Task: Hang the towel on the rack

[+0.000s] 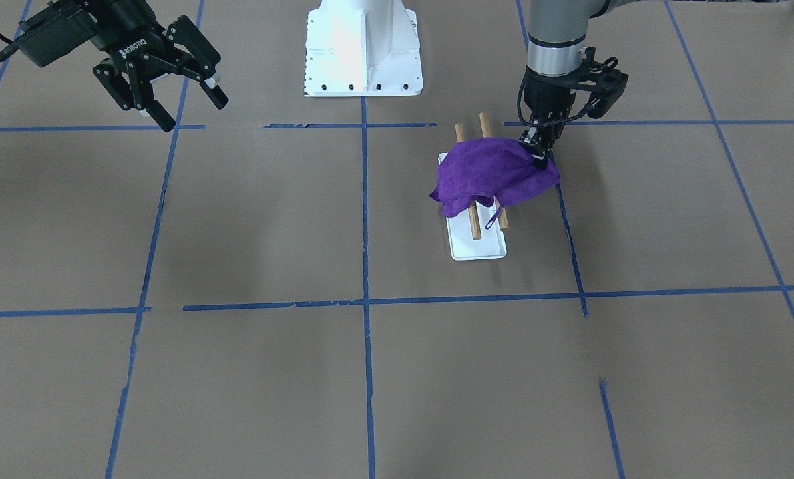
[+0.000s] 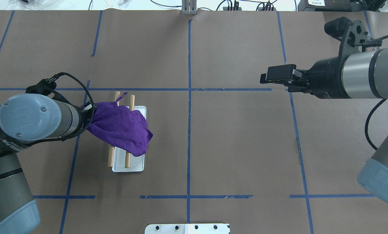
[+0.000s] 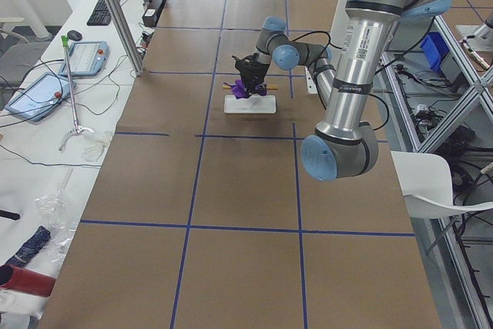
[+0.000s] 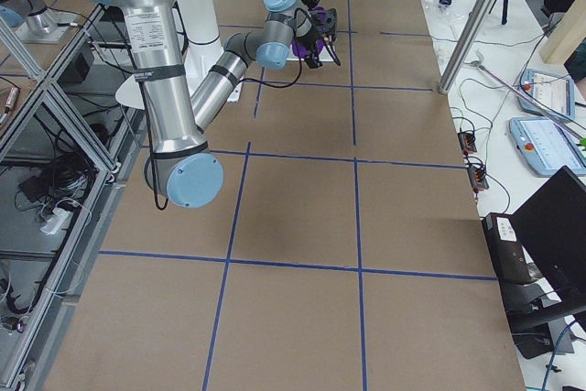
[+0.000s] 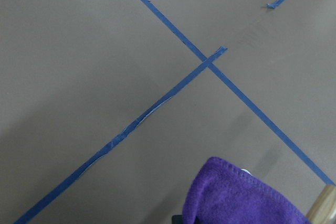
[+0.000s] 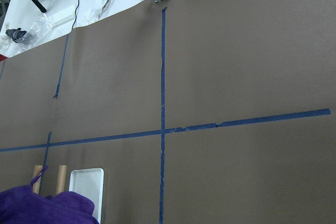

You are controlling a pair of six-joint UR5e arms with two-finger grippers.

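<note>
Overhead exterior view first, and the brown-papered table (image 2: 239, 146) fills the shot, cut into squares by blue tape lines (image 2: 189, 130). The left arm (image 2: 34, 118) comes in big from the near left corner and reaches over to the rack. The right arm (image 2: 359, 76) is way over on the other side, raised off the table and well apart from everything. The front-facing camera picks up the white mounting plate (image 1: 363, 46) at the robot's end of the table.

Now the rack (image 1: 480, 249): a white tray base flat on the paper, with two wooden dowels (image 2: 127, 159) running side by side above it. And there's the towel (image 2: 120, 128), purple and bunched, draped across both dowels around their middle. Bare dowel ends poke out on either side of it, and one fold sags toward the tray's right edge.

The left gripper (image 1: 541, 158) is right on the towel. It points down at a slight tilt, fingers pinched narrow on the towel's corner at the rack's left side, just beside the outer dowel. The right gripper (image 1: 194, 113) hangs in the air with its fingers spread wide and nothing between them. Smallest detail: the towel's little loop (image 1: 496, 218), dangling over the tray on the side away from the robot.
</note>
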